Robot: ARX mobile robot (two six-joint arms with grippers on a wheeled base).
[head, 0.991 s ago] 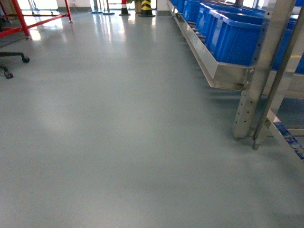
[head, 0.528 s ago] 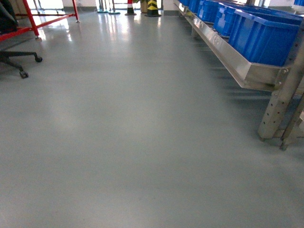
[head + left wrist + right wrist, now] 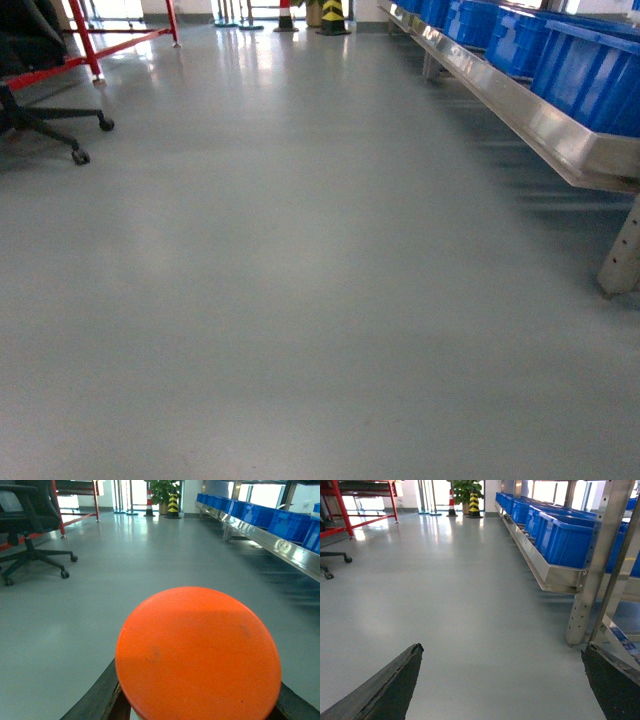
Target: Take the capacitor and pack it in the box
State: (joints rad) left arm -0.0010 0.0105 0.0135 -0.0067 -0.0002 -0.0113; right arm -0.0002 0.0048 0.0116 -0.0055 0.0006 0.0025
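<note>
The head view shows a glossy grey floor point(image 3: 300, 280), a row of blue plastic bins point(image 3: 560, 50) on a steel rack along the right and a black wheeled office chair point(image 3: 40, 100) beside a red metal frame point(image 3: 90, 45) at the left; neither pincer, capacitor nor box appears. In the left wrist view, the left pincer point(image 3: 197, 707) has its dark fingers either side of a round orange disc point(image 3: 200, 652), though whether they clamp it I cannot tell. In the right wrist view, the right pincer point(image 3: 502, 680) gapes wide with nothing between its black fingers point(image 3: 390, 685), the bins nearby.
</note>
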